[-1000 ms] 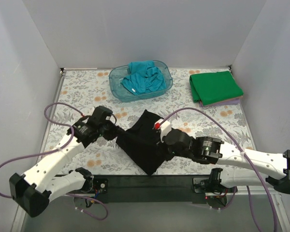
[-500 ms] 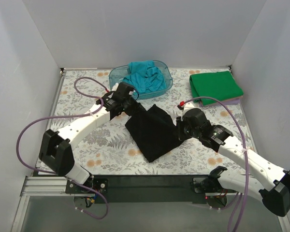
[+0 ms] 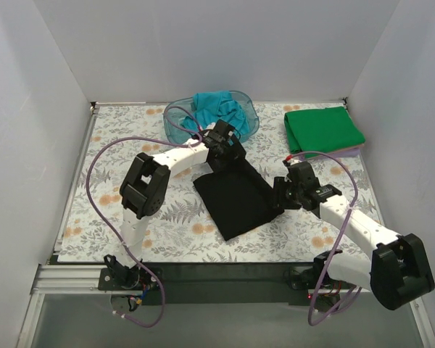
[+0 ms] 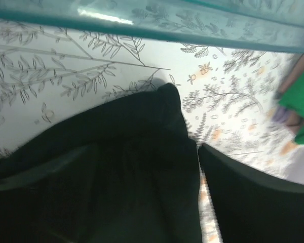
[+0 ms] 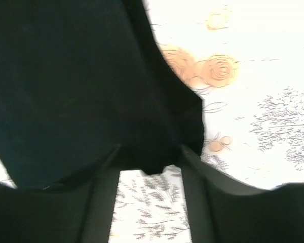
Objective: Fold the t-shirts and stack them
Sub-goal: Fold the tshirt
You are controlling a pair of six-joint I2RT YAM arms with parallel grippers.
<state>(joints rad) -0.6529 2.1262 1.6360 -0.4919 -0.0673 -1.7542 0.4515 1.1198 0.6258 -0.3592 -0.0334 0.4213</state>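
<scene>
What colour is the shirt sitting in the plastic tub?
Teal. The shirt shows best in the top external view.

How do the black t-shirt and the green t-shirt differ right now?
The black t-shirt lies mid-table, being released by the left end effector and right end effector; the green t-shirt sits untouched far right. The black one is spread flat; the green one is folded neatly. Both are plain cloth.

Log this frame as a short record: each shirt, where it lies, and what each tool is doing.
black t-shirt: lying flat mid-table, being released at two points
left tool: releasing the black shirt's far corner, beside the blue tub
right tool: releasing the black shirt's right edge
teal t-shirt: crumpled in the tub
green t-shirt: folded, far right corner
stack: black not yet on green
</scene>
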